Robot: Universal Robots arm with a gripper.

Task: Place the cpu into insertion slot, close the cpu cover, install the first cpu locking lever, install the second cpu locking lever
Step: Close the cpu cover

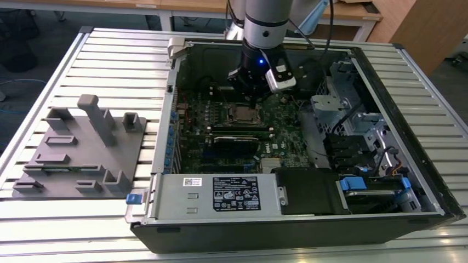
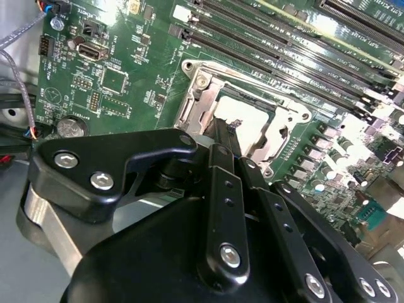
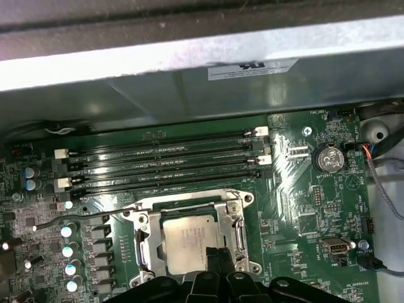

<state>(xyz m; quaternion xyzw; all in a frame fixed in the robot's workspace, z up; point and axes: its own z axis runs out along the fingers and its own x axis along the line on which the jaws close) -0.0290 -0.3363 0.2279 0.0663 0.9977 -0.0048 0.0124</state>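
The cpu (image 3: 188,235) lies flat in the insertion slot (image 1: 241,114) on the green board, its dull silver top showing. The cpu cover (image 3: 142,245) is down around it, a silvery frame with the chip in its cut-out. A thin metal locking lever (image 3: 79,218) runs out sideways from the socket's corner over the board. My gripper (image 3: 218,257) is shut with nothing between its black fingers, its tips low over the chip's near edge. In the second wrist view the gripper (image 2: 228,134) points down at the cpu (image 2: 247,112) inside the cover (image 2: 194,101).
Long black memory slots (image 3: 164,165) run beside the socket, toward the case wall (image 3: 189,76). A coin battery (image 3: 329,158) and loose wires lie to one side. At the exterior view's left a grey fixture block (image 1: 76,156) stands on the slatted table; the power supply (image 1: 212,194) closes the case's near side.
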